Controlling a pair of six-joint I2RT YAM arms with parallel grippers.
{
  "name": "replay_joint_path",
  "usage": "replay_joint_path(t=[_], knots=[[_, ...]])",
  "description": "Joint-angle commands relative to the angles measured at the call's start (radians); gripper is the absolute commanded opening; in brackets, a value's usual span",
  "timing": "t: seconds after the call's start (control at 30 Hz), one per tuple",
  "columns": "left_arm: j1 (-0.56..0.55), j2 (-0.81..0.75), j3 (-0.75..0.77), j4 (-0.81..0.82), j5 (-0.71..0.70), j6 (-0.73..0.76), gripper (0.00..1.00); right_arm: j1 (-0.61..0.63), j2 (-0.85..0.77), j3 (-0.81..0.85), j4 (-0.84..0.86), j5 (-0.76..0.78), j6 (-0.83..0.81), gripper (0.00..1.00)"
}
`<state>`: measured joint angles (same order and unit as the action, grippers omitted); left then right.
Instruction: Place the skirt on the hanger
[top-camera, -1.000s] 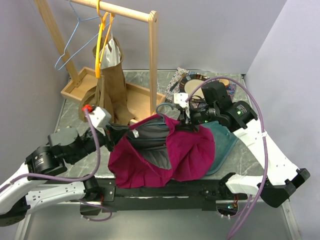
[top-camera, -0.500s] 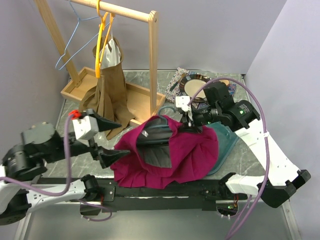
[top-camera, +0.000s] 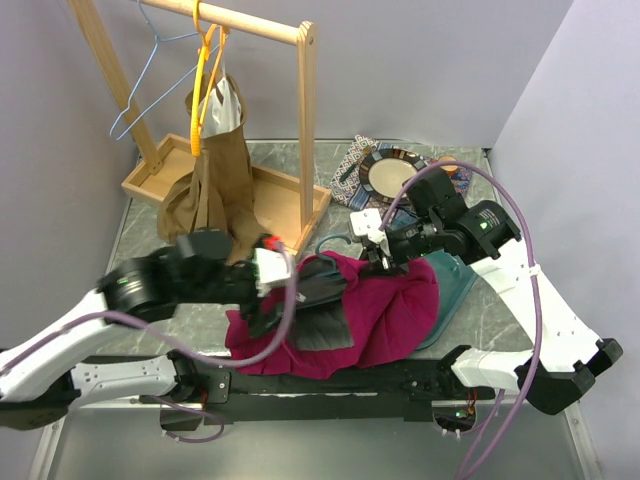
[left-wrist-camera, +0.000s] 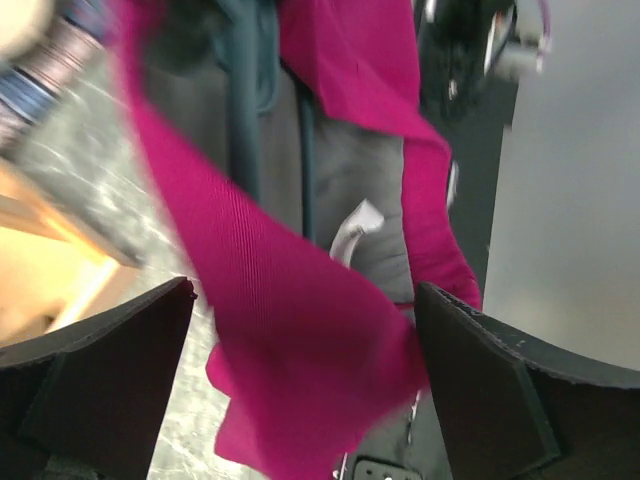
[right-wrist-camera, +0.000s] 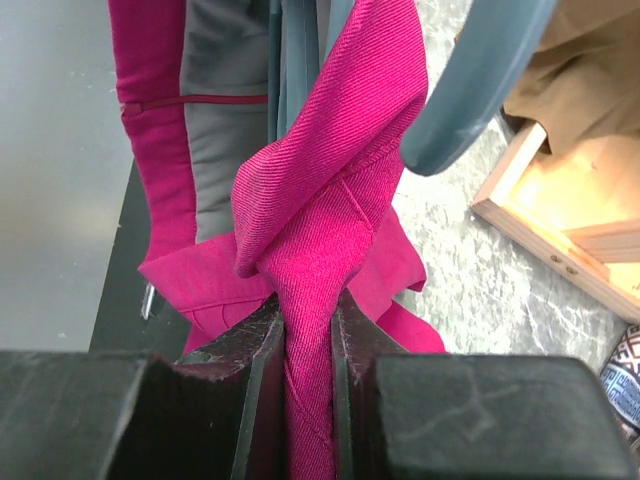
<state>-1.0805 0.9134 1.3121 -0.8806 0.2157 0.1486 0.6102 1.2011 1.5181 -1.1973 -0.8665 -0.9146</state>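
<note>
Right gripper (right-wrist-camera: 308, 335) pinching skirt (right-wrist-camera: 340, 130), marbled table (top-camera: 330, 155) — lilac walls (top-camera: 420, 60)

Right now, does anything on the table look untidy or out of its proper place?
Yes. The magenta skirt is held up over the table, crumpled around the teal hanger, with its grey lining turned outward. One fold is twisted into a tight bunch between the fingers of the right gripper.

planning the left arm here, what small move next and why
Probably close the left gripper: its jaws stand open with a fold of the magenta fabric skirt seemingly between them, while the right gripper pinches another fold beside the curved teal hanger.
</note>
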Motion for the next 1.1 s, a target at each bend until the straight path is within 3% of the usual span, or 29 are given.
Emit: replay_joint_path(t=[0.0, 0.1, 0.2, 0.23, 0.27, 0.4, 0.6, 0.67, 0.7, 0.8, 0.93, 1.07], knots=[[0.002, 0.048, -0.010, 0.037, 0.082, 0.040, 0.93, 0.014, -0.008, 0.062, 0.018, -0.083, -0.021, 0.00], [0.001, 0.090, -0.008, 0.029, 0.073, 0.026, 0.77, 0.016, -0.018, 0.042, 0.021, -0.101, -0.029, 0.00], [0.002, 0.105, -0.033, 0.031, 0.083, -0.006, 0.51, 0.014, -0.031, 0.019, 0.031, -0.114, -0.030, 0.00], [0.001, 0.091, -0.048, 0.067, 0.085, -0.020, 0.17, 0.014, -0.031, 0.011, 0.033, -0.117, -0.029, 0.00], [0.001, 0.082, -0.063, 0.087, 0.082, -0.030, 0.03, 0.014, -0.034, 0.008, 0.038, -0.118, -0.029, 0.00], [0.002, 0.025, -0.148, 0.170, 0.057, -0.081, 0.01, 0.016, -0.040, -0.010, 0.053, -0.121, -0.017, 0.00], [0.002, -0.056, -0.151, 0.196, -0.033, -0.141, 0.01, 0.013, -0.069, -0.053, 0.131, -0.111, 0.075, 0.03], [0.002, -0.074, -0.143, 0.171, -0.074, -0.188, 0.01, 0.013, -0.072, -0.059, 0.180, -0.092, 0.146, 0.20], [0.002, -0.077, -0.136, 0.155, -0.090, -0.219, 0.01, 0.010, -0.074, -0.062, 0.197, -0.080, 0.173, 0.36], [0.001, -0.119, -0.128, 0.117, -0.130, -0.285, 0.01, -0.009, -0.078, -0.061, 0.258, -0.033, 0.258, 0.61], [0.002, -0.208, -0.134, 0.092, -0.212, -0.363, 0.01, -0.069, -0.074, -0.062, 0.294, -0.025, 0.309, 0.73], [0.002, -0.268, -0.113, 0.042, -0.417, -0.446, 0.01, -0.151, -0.092, -0.053, 0.309, -0.063, 0.322, 0.80]])
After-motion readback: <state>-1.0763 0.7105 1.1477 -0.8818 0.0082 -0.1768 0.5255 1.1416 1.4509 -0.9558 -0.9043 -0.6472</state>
